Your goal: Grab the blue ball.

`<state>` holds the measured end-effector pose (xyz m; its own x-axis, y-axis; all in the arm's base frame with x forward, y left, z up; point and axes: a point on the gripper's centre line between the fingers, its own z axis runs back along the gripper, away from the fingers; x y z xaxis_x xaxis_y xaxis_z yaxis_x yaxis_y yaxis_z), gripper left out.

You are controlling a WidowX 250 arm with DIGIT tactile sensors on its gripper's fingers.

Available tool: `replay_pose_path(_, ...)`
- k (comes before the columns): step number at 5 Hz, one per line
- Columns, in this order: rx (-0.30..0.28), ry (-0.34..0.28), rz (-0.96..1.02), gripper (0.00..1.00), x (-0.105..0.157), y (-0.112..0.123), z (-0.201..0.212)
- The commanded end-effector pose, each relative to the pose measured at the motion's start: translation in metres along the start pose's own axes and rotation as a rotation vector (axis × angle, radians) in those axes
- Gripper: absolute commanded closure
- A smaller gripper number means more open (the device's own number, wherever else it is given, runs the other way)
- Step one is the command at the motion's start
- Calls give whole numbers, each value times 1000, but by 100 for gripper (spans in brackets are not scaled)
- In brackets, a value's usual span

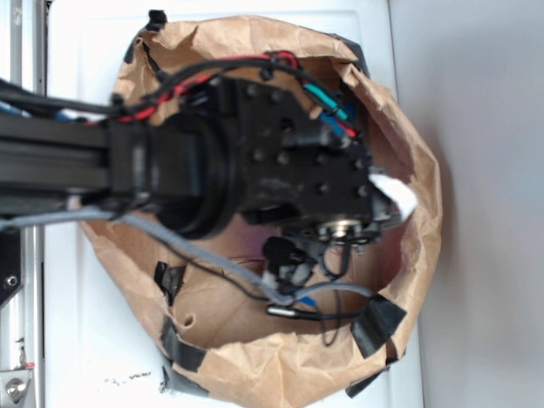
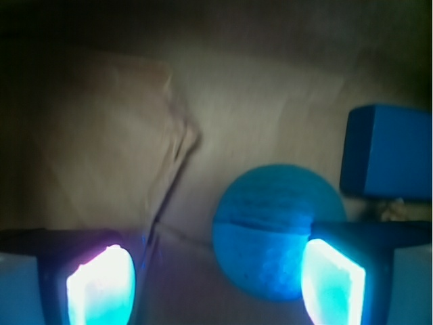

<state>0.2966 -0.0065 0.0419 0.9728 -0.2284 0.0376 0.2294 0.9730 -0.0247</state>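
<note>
In the wrist view the blue ball, a small teal sphere with a dimpled skin and a faint seam, rests on brown paper. My gripper is open, its two glowing pads wide apart. The ball lies between them, close against the right pad and far from the left pad. I cannot tell if the right pad touches it. In the exterior view the black arm and wrist reach down into the brown paper bag and hide the ball and the fingers.
A flat blue rectangular block lies just behind and right of the ball. A raised crease of paper stands at the left. The bag's crumpled walls, patched with black tape, ring the arm. The bag lies on a white surface.
</note>
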Motion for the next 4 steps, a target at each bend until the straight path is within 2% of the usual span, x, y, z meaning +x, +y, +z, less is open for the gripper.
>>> replay_pose_path(1,-3,-64,-1,0,18,16,21)
replay_pose_path(3,9,-44,4,0,11,26,15)
replay_pose_path(4,29,-58,29,0,2,38,14)
